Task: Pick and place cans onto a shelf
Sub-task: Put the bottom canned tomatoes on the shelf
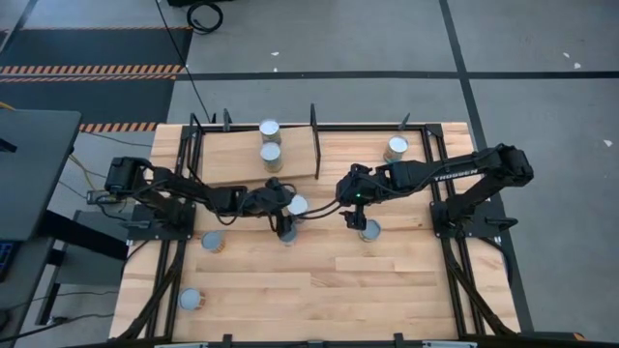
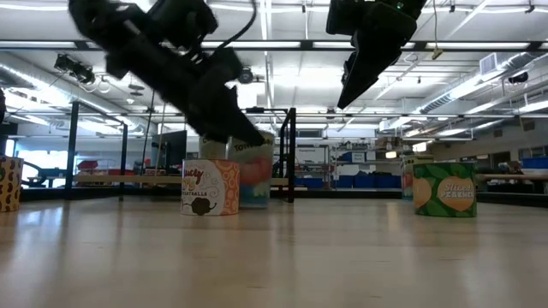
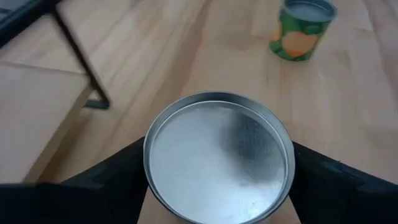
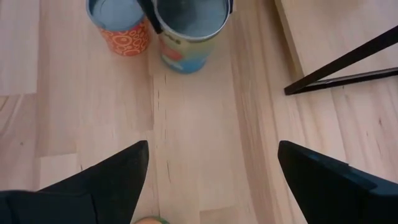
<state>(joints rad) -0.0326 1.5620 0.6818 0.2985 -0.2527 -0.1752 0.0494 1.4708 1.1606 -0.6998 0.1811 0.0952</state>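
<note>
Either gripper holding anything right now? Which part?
Left gripper straddles a silver-topped tin can at its sides; it is gripping the can. Right gripper: open, empty.

A light wooden plank tabletop (image 1: 387, 290) lies under the left gripper (image 1: 290, 215) and the right gripper (image 1: 353, 217). Well out to the left gripper's left stands a dark grey flat desk (image 1: 34, 164). Far beyond the left gripper, a grey concrete floor (image 1: 542, 39) carries black-and-orange striped tape (image 1: 87, 70) and a thin black cable (image 1: 179, 58).
</note>
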